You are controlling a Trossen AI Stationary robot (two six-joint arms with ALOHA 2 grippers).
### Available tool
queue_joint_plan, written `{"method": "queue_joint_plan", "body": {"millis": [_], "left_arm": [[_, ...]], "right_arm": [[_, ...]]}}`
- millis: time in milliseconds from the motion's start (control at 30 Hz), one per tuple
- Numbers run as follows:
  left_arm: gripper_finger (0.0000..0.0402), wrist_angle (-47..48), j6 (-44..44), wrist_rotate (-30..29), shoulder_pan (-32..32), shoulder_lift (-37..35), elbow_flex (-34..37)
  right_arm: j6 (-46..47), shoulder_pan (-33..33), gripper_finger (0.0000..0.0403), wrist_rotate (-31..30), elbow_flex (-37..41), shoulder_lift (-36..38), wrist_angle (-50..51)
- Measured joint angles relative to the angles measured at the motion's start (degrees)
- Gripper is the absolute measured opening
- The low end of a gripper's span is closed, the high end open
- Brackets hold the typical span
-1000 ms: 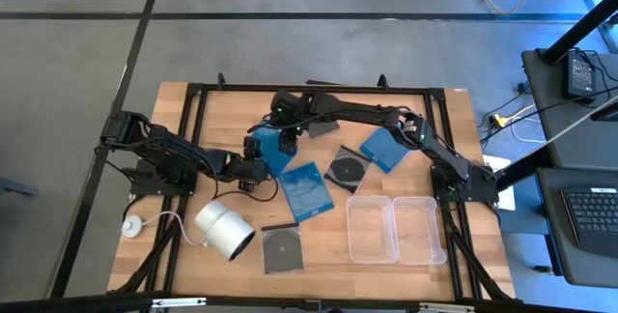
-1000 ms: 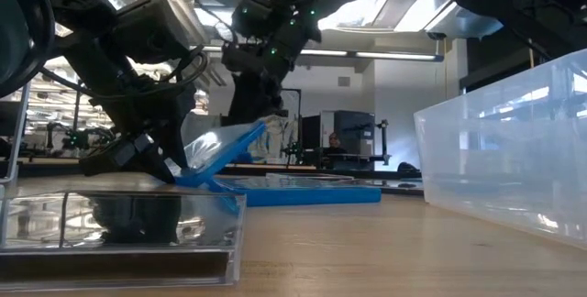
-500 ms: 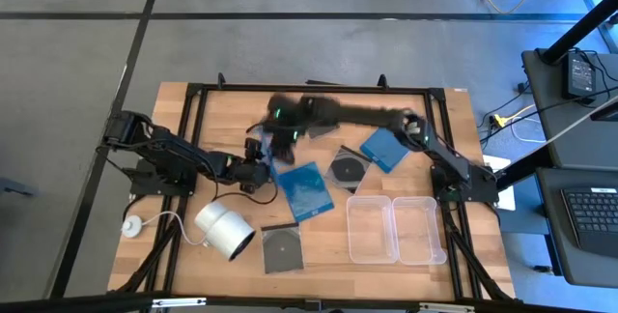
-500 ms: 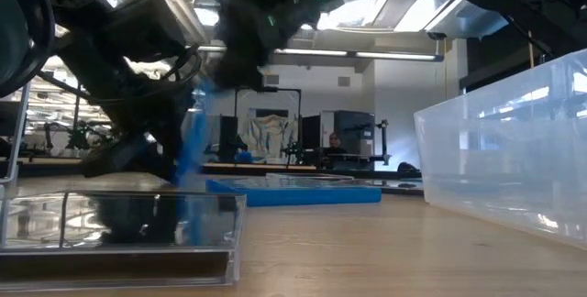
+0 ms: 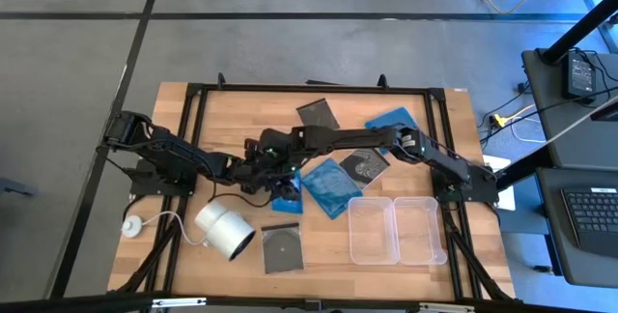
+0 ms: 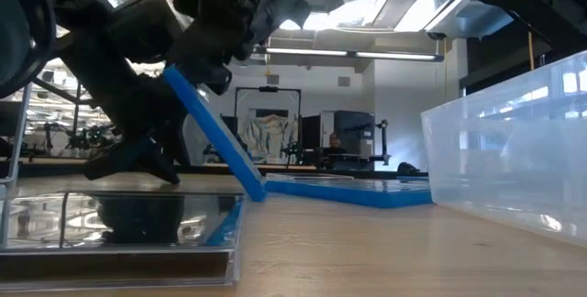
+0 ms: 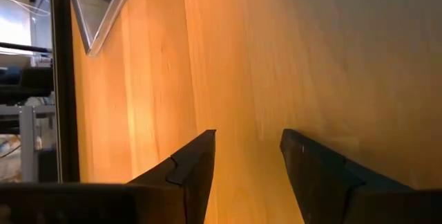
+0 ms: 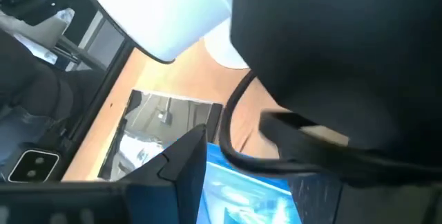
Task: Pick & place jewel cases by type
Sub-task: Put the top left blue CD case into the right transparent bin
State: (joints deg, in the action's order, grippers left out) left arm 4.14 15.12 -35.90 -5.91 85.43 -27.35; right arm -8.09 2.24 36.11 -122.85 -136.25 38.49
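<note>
My right gripper (image 5: 280,180) reaches over from the right to the table's middle and is part open around a bright blue jewel case (image 6: 215,141), which stands tilted. My left gripper (image 5: 253,173) (image 7: 248,148) sits low just left of it, open, with bare wood between its fingers. A second blue case (image 5: 328,185) lies flat beside them. A third blue case (image 5: 391,120) lies toward the far right. Dark grey cases lie flat near the far edge (image 5: 317,112), at centre right (image 5: 362,163) and near the front (image 5: 280,247). My right gripper (image 8: 248,182) holds the blue case by its raised upper edge (image 6: 183,91) between two fingers, coming from above and pointing down. The case leans steeply, with its lower edge (image 6: 257,192) resting on the table next to the flat blue case.
A white cylinder (image 5: 224,228) with a cord lies at the near left, close to both grippers. Two clear rectangular trays (image 5: 372,228) (image 5: 418,228) stand side by side at the near right. A black frame (image 5: 290,88) borders the table.
The right gripper has swung toward the near edge and risen a little beside the left gripper, carrying the blue case. The case went from leaning one way, through upright, to leaning the other way. The flat blue case and the centre-right grey case have slid toward the right.
</note>
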Motion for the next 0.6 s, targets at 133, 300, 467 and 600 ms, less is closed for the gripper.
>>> {"method": "queue_joint_plan", "body": {"millis": [133, 300, 467, 600], "left_arm": [[0.0168, -0.02, -0.05, 0.04, 0.00, -0.04, 0.02], [0.0168, 0.02, -0.03, 0.00, -0.04, -0.09, 0.02], [0.0168, 0.14, -0.03, 0.01, -0.04, -0.11, 0.02], [0.0168, 0.13, -0.03, -0.01, -0.07, -0.13, 0.04]], "right_arm": [[-0.72, 0.07, 0.0179, -0.14, 0.00, 0.04, 0.34], [-2.85, 0.05, 0.0179, -3.63, -0.06, 1.11, 1.35], [-5.07, 0.07, 0.0179, -9.40, -0.20, 3.18, 5.44], [-6.07, 0.71, 0.0179, -9.56, -0.20, 4.64, 12.26]]}}
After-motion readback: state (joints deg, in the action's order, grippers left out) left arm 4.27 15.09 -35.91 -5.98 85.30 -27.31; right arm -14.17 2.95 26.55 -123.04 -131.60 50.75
